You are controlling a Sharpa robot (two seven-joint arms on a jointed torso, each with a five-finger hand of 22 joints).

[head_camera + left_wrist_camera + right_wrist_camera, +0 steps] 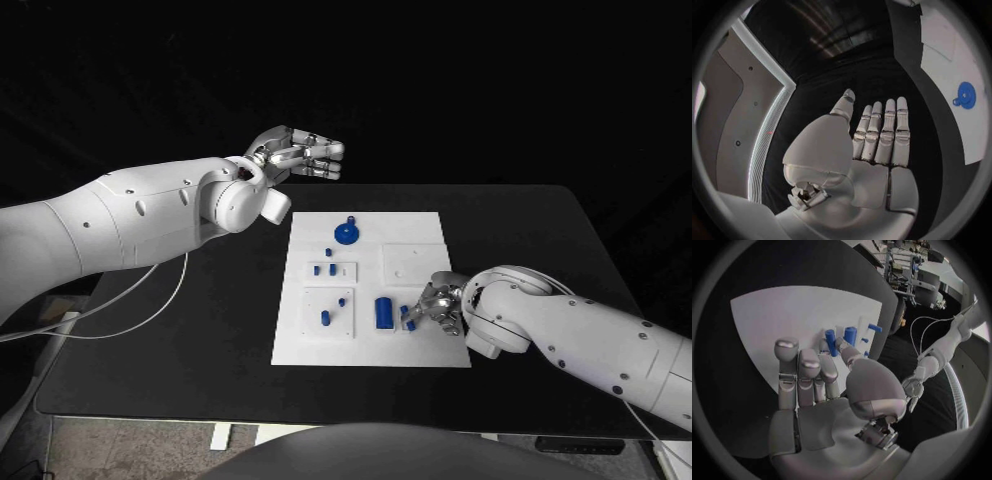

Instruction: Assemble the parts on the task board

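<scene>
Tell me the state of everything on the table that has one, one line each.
Left hand: raised beyond the board's far edge, fingers straight, holding nothing.
Right hand: low over the board's right side, at a small blue part; grip unclear.
Task board: flat on the table.
Round blue part: on the board's far end.
Long blue part: in its pocket.

- White rectangular task board [411, 350]: one.
- Round blue disc part [348, 233]: one.
- Large blue block part [384, 311]: one.
- Silver many-fingered hands: two.
</scene>
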